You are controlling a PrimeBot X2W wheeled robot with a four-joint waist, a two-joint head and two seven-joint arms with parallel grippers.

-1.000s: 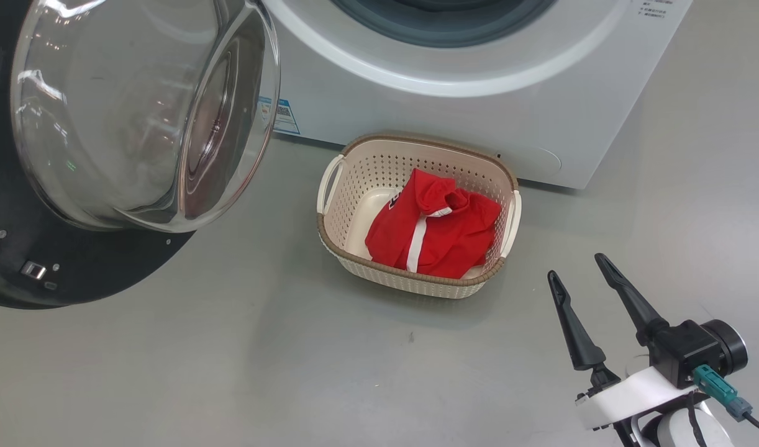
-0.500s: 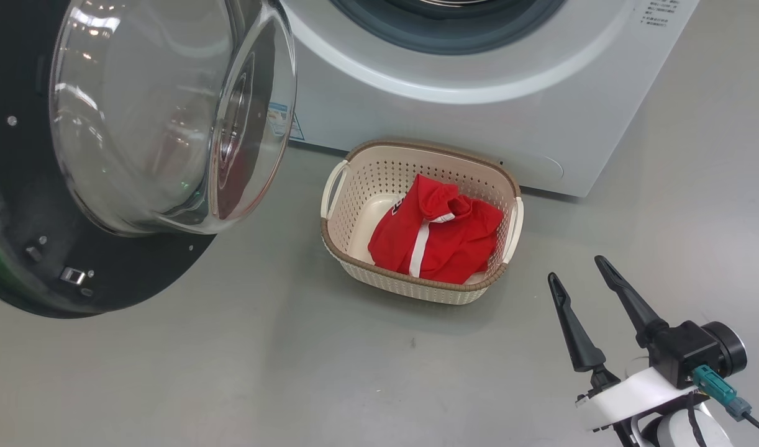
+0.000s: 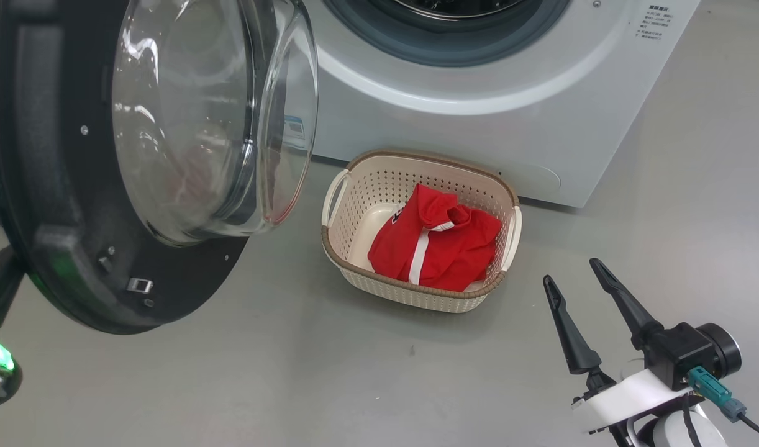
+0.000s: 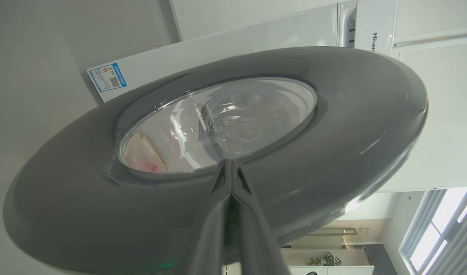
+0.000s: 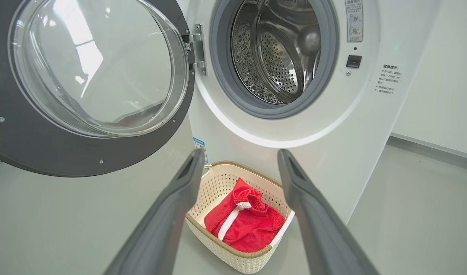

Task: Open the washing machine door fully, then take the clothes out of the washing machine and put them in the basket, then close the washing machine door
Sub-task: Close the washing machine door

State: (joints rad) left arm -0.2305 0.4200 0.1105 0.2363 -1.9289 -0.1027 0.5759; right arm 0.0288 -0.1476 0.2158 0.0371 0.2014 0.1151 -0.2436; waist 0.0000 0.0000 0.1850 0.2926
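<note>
Two grippers are in view. Left gripper (image 4: 229,165): fingers clenched together with nothing between them, tips set at the outer face of the door (image 4: 333,114), on the black ring at the edge of its glass. Whether they touch it cannot be told. Right gripper (image 3: 571,273): released and empty, fingers spread wide, above the floor (image 3: 261,385) near the lower right of the head view. It points toward the basket (image 3: 379,186) and is well apart from it.

The door stands swung out on its hinge (image 5: 197,49) at the left of the washer (image 3: 479,136) opening, its bulging glass bowl facing the right gripper. The opening is uncovered — the grey seal (image 5: 222,76) and the perforated drum (image 5: 275,53) show through it.

The basket stands on the floor just beside the washer front, below the opening. The clothes (image 3: 435,248) lie bunched inside it, toward its right end in the head view, with a white stripe showing — the basket bottom at the left end is bare.
</note>
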